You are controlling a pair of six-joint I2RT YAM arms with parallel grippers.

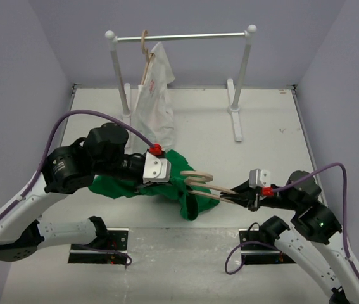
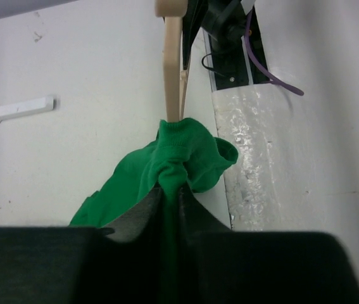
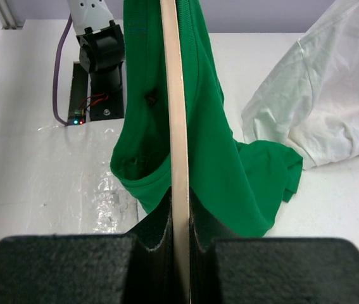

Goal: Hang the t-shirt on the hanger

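Observation:
The green t-shirt [image 1: 188, 201] hangs bunched over one arm of the tan wooden hanger [image 1: 212, 194], whose hook [image 1: 197, 175] points up and left. My left gripper [image 1: 168, 185] is shut on a fold of the t-shirt [image 2: 188, 152]. In the left wrist view the gripper [image 2: 171, 193] pinches the cloth just below the hanger's arm [image 2: 173, 76]. My right gripper [image 1: 241, 194] is shut on the hanger's other arm. In the right wrist view its jaws [image 3: 179, 197] clamp the wooden arm [image 3: 173, 95], and the t-shirt [image 3: 220, 152] drapes around that arm further along.
A white clothes rack [image 1: 180, 37] stands at the back, its right foot [image 1: 236, 120] reaching forward. A white garment [image 1: 156, 101] hangs from the rack's left end on another hanger and shows behind the green cloth [image 3: 321, 107]. Purple walls close both sides.

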